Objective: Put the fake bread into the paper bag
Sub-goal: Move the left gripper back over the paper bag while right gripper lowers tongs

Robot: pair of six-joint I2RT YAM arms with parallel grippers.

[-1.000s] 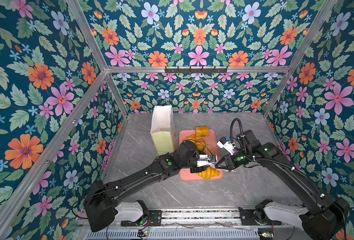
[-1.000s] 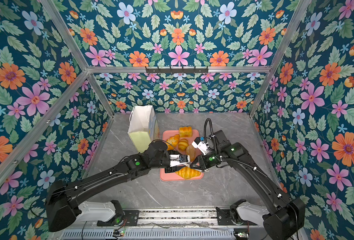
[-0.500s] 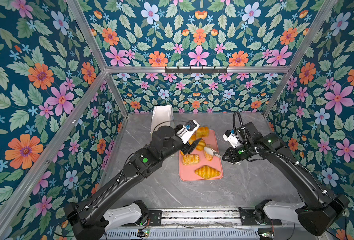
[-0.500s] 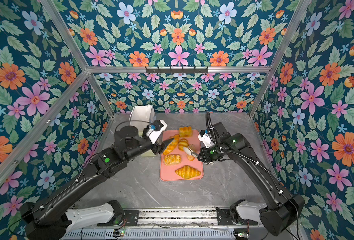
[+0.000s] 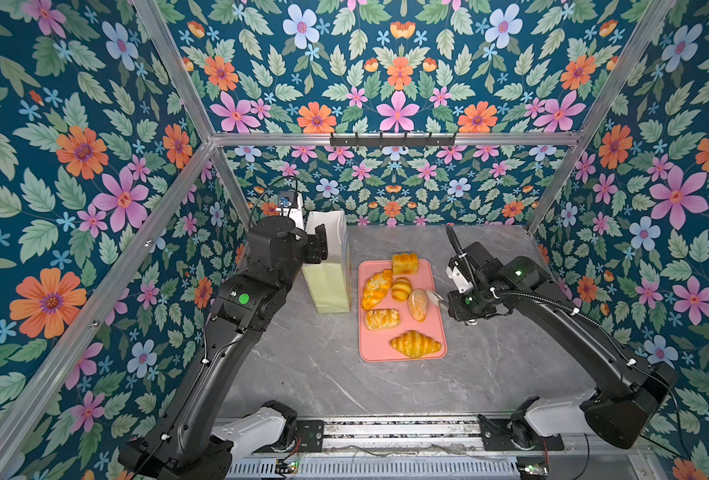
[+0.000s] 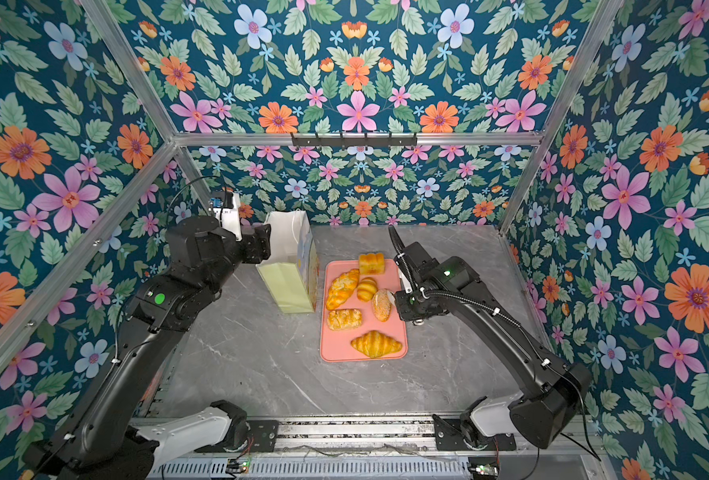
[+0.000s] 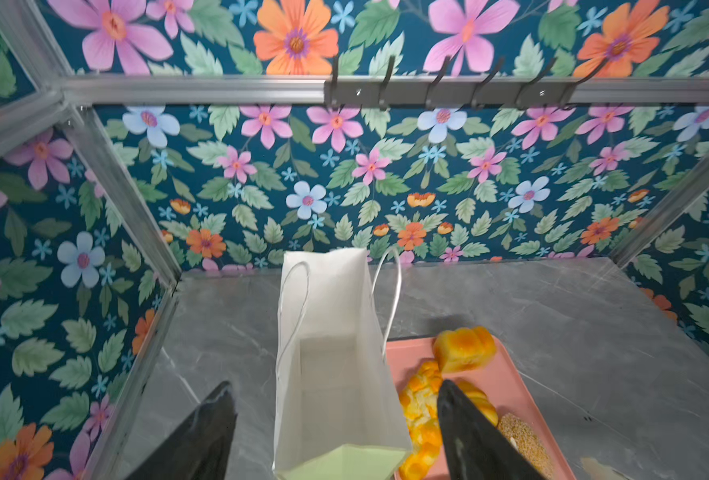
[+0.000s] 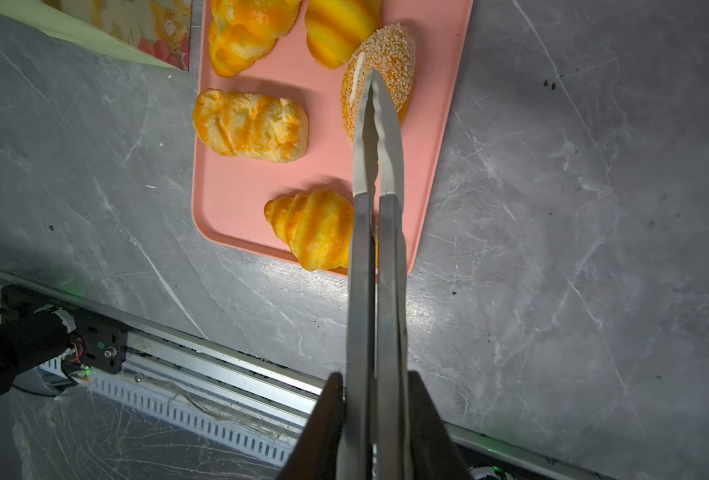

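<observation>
The pale green paper bag [image 5: 330, 286] stands upright, and its white inside [image 7: 328, 316] shows nothing in it. My left gripper [image 5: 317, 249] hangs open at its top rim, with the dark fingers [image 7: 207, 440] spread wider than the bag's mouth. Several fake bread pieces lie on the pink tray [image 5: 375, 345], among them a croissant [image 5: 415, 344], a seeded bun [image 5: 418, 304] and a braided loaf [image 5: 376, 288]. My right gripper [image 8: 375, 376] is shut on metal tongs [image 8: 375, 166]. The closed tips of the tongs lie over the seeded bun [image 8: 390, 50].
The tray lies right beside the bag on the grey marble table [image 5: 315, 374]. A hook rail [image 5: 392, 139] runs along the back wall. Floral walls close in both sides and the back. The arms' base rail [image 5: 386, 430] lines the front edge.
My left gripper lifted off the tray, swung back and left to the bag's mouth, and opened wider. My right gripper drew back to the tray's right side with the tongs.
</observation>
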